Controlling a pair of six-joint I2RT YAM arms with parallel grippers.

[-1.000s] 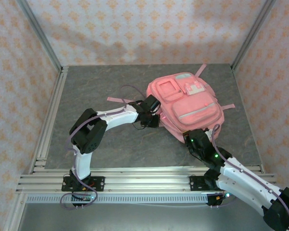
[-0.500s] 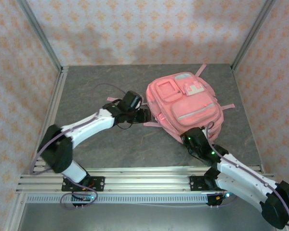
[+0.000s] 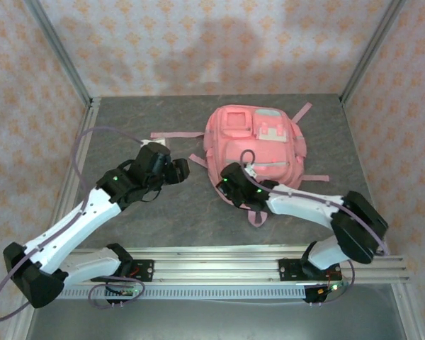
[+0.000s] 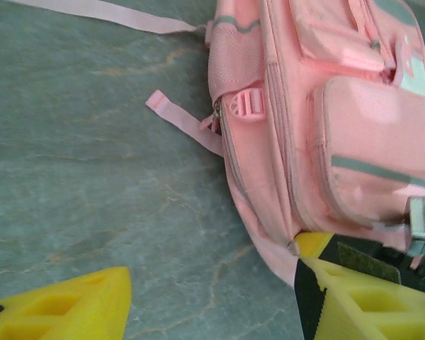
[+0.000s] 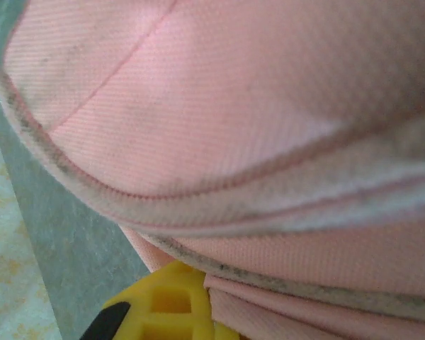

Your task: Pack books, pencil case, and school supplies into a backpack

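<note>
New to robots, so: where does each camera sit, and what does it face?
Top: high behind the left arm and right arm, looking down on table and backpack.
Left wrist: on the left arm, facing the backpack's side; open yellow jaws below.
Right wrist: on the right arm, tight against the backpack; one yellow jaw.
Shared: the backpack.

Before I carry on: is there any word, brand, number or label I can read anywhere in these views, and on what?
No text can be read in any view.
Pale blue patch on the pink backpack: white marks, too small and blurred to tell whether they are letters.
Walls: a repeating orange ornament, no words.
</note>
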